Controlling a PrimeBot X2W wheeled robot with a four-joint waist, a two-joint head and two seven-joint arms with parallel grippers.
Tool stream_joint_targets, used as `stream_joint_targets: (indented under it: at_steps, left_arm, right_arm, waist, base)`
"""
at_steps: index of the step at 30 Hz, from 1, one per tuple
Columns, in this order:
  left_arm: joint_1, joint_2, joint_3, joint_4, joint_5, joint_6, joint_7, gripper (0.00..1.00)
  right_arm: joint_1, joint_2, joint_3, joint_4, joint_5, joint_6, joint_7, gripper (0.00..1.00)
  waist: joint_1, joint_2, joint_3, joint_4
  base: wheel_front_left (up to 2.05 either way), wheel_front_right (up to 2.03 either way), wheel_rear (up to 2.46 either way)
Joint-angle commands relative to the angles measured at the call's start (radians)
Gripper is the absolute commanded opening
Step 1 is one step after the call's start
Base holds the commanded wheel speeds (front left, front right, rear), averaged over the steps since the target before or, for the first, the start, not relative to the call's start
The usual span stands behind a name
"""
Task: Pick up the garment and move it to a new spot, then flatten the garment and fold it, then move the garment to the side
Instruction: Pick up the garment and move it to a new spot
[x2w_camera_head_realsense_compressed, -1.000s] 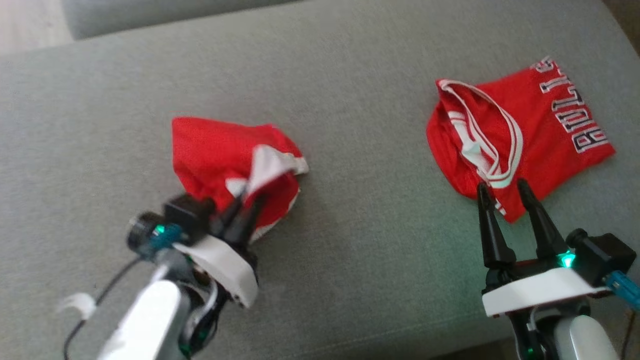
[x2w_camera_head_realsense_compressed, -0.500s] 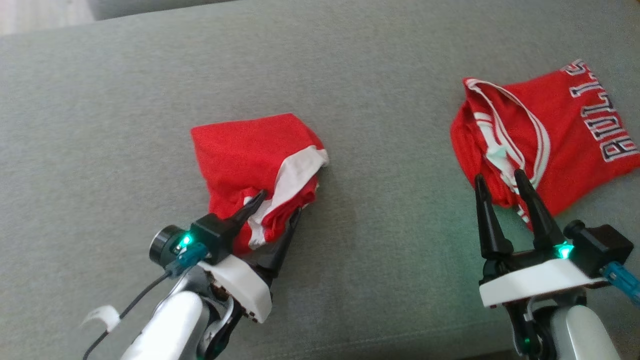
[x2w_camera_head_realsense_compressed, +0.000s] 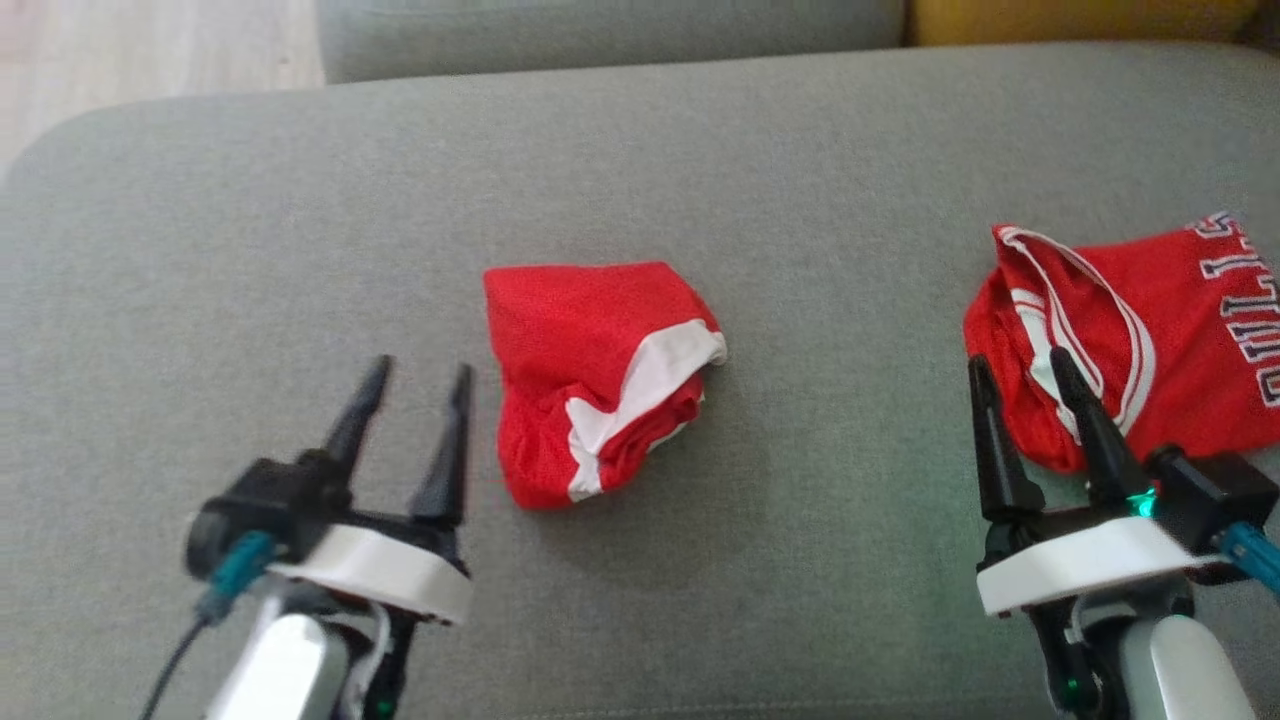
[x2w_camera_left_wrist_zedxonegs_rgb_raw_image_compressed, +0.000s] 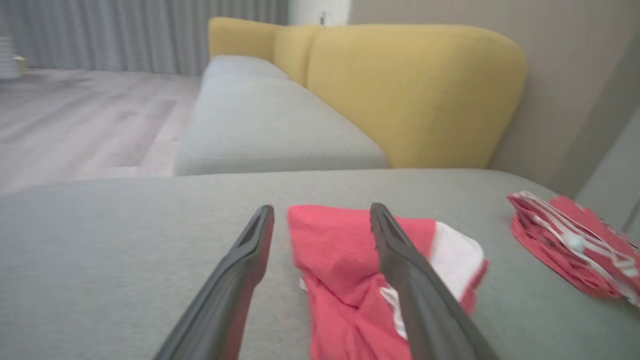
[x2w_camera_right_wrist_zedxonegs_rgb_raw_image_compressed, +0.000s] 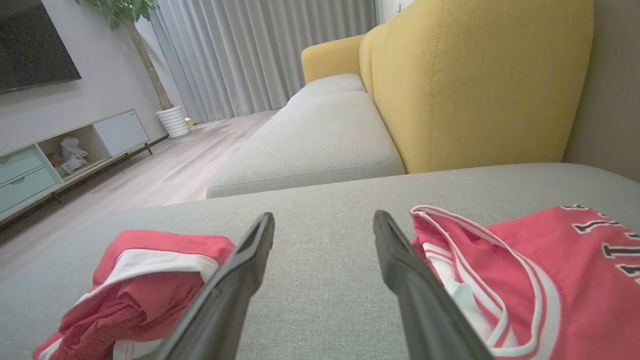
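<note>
The garment (x2w_camera_head_realsense_compressed: 590, 370) is a small folded red bundle with a white band, lying on the grey sofa cushion (x2w_camera_head_realsense_compressed: 250, 250); it also shows in the left wrist view (x2w_camera_left_wrist_zedxonegs_rgb_raw_image_compressed: 340, 260) and the right wrist view (x2w_camera_right_wrist_zedxonegs_rgb_raw_image_compressed: 140, 280). My left gripper (x2w_camera_head_realsense_compressed: 421, 368) stands open just left of it, apart from the cloth, with nothing between its fingers (x2w_camera_left_wrist_zedxonegs_rgb_raw_image_compressed: 321, 209). My right gripper (x2w_camera_head_realsense_compressed: 1017, 360) is open at the lower right, its fingertips at the near edge of a red jersey (x2w_camera_head_realsense_compressed: 1180, 330), empty (x2w_camera_right_wrist_zedxonegs_rgb_raw_image_compressed: 324, 216).
The red jersey with dark lettering and white-trimmed openings lies loosely at the cushion's right end (x2w_camera_left_wrist_zedxonegs_rgb_raw_image_compressed: 565, 245) (x2w_camera_right_wrist_zedxonegs_rgb_raw_image_compressed: 550, 270). A yellow backrest (x2w_camera_left_wrist_zedxonegs_rgb_raw_image_compressed: 415, 90) rises behind the cushion. Wooden floor (x2w_camera_head_realsense_compressed: 150, 50) lies beyond the far left corner.
My left gripper opened, let go of the folded garment and drew back to its left. The head camera shifted, so both garments sit further right in the picture. The right gripper stayed open.
</note>
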Motion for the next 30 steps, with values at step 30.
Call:
stream_joint_targets:
  at_steps: [30]
  left_arm:
    - [0.126,0.107,0.117,-0.076,0.011,0.082,0.000,1.00]
  right_arm:
    - [0.110,-0.005,-0.021,-0.078,-0.028,0.007,0.055,1.00]
  waist:
    - [0.0000,0.0000,-0.138,0.049]
  base:
    - [0.00,0.00,0.00]
